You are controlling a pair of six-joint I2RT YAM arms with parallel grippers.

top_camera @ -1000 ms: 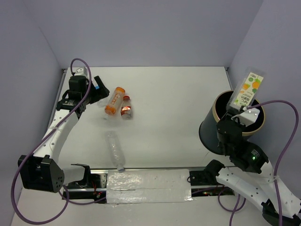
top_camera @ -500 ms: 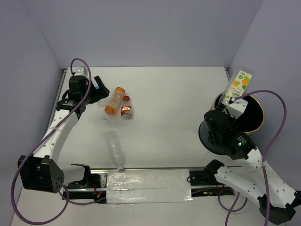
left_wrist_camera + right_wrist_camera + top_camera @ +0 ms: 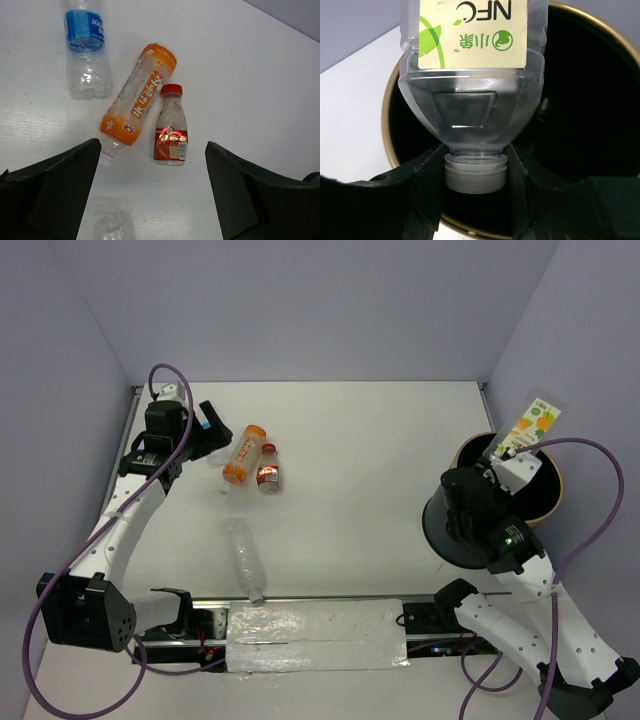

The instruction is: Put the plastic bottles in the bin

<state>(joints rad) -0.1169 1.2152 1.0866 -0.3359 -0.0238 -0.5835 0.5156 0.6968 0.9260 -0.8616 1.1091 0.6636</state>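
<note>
R gripper [image 3: 475, 175] clamps bottle [image 3: 472, 90] by neck w/ body tilted over bin [image 3: 390, 145] rim, so release now may tip it outside; L gripper [image 3: 152, 195] gapes wide, empty.

Illumination bright, even and diffuse, from overhead. The white table [image 3: 380, 440] carries only faint, short shadows beside the orange bottle [image 3: 140, 97]. Mild sheen on the silver tape [image 3: 315, 630]. Bin [image 3: 386, 135] interior reads solid black, without detail. Yellow-green-labelled bottle [image 3: 470, 100] sharp, with soft highlights on its clear plastic.
</note>
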